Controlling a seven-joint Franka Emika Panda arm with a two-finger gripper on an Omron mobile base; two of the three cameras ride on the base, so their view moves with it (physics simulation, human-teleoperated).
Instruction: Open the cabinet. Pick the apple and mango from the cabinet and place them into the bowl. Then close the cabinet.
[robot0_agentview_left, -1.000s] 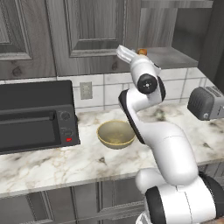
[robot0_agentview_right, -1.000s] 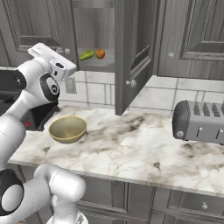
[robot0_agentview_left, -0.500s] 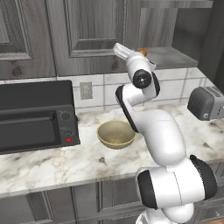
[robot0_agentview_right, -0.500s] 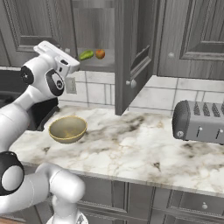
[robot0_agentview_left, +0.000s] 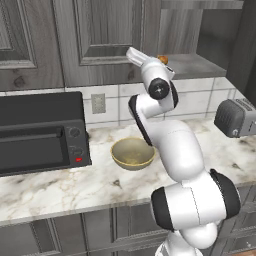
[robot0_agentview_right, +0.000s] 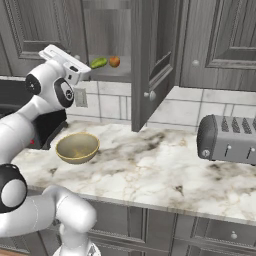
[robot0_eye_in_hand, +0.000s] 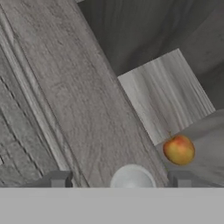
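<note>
So we have one cabinet (robot0_agentview_right: 150, 55) door open, gripper (robot0_eye_in_hand: 118, 178) spread at a knob, apple (robot0_agentview_right: 114, 61) and mango (robot0_agentview_right: 99, 62) unpicked on the shelf, bowl (robot0_agentview_right: 77, 147) empty

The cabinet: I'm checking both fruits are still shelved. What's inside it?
Inside the cabinet, on its shelf, lie the green mango and the orange-red apple, side by side. The closed left door hides the rest.
</note>
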